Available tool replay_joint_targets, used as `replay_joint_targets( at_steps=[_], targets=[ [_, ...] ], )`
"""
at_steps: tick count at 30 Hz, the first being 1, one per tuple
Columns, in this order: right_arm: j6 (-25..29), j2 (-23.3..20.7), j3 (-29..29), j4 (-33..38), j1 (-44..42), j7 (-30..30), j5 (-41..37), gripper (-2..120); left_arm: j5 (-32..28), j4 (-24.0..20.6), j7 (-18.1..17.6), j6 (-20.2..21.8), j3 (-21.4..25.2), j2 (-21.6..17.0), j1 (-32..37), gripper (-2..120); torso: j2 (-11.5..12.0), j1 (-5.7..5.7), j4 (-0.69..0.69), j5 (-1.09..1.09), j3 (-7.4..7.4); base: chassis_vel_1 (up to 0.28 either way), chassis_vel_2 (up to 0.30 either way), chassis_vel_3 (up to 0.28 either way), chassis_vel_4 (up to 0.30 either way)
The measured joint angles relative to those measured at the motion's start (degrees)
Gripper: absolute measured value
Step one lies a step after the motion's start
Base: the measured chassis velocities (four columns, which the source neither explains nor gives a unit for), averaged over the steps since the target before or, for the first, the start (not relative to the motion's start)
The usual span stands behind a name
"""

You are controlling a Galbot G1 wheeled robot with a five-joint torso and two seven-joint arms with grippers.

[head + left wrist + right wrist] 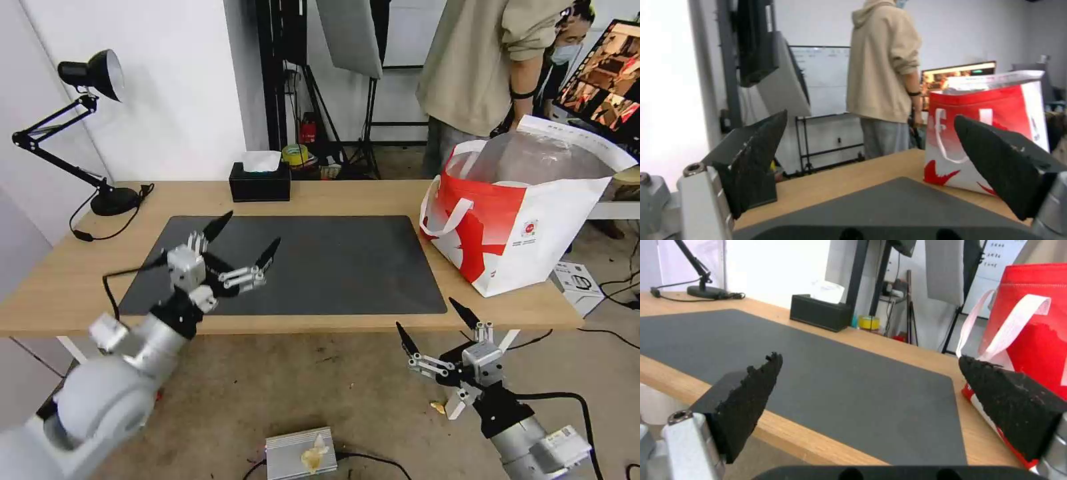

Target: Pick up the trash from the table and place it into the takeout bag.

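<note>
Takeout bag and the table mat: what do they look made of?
Takeout bag: looks like matte coated or woven fabric with stiff creased walls; shiny crinkled lining suggests foil. Mat: flat, matte dark grey, maybe felt or rubber, unclear. Table: light wood-grain top.

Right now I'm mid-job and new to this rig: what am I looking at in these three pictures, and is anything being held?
The big picture comes from the robot's head, looking down at the table. The other two come from cameras on each wrist, so the black wedges at their edges are that arm's own fingers.

The left gripper hangs open over the dark grey mat, holding nothing. The right gripper is open too, empty, just off the table's near edge above the floor.

On the table stand the red-and-white takeout bag at the robot's right end, a black tissue box at the far edge, and a desk lamp at the left end. I see no bowls or cup on the mat.
</note>
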State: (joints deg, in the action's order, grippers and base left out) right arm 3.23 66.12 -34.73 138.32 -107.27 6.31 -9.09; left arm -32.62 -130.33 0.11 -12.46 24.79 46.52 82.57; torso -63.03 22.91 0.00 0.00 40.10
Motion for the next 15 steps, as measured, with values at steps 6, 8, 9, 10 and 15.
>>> replay_joint_targets(
  at_steps=[6,8,9,10,15],
  targets=[
    [0.0,0.0,0.0,0.0,0.0,0.0,0.0,100,4.6,0.0,0.9,-1.1,0.7,6.3,3.3,100,0.0,0.01,-0.01,0.01,0.00,0.000,0.000,0.000,0.000],
    [0.0,0.0,0.0,0.0,0.0,0.0,0.0,100,7.8,0.4,1.4,-2.4,1.0,9.7,5.6,100,0.0,0.01,-0.01,0.01,0.00,0.000,0.000,0.000,0.000],
    [0.0,0.0,0.0,0.0,0.0,0.0,0.0,100,7.8,0.4,1.4,-2.4,1.0,9.7,5.6,100,0.0,0.01,-0.01,0.01,0.00,0.000,0.000,0.000,0.000],
    [0.0,0.0,0.0,0.0,0.0,0.0,0.0,100,9.4,0.6,1.7,-3.2,1.0,11.4,6.7,100,0.0,0.01,0.00,0.00,0.00,0.000,0.000,0.000,0.000],
    [0.0,0.0,0.0,0.0,0.0,0.0,0.0,100,14.8,1.6,3.2,-5.4,1.0,17.3,9.6,100,0.0,0.01,0.00,0.01,0.00,0.000,0.000,0.000,0.000]
  ],
)
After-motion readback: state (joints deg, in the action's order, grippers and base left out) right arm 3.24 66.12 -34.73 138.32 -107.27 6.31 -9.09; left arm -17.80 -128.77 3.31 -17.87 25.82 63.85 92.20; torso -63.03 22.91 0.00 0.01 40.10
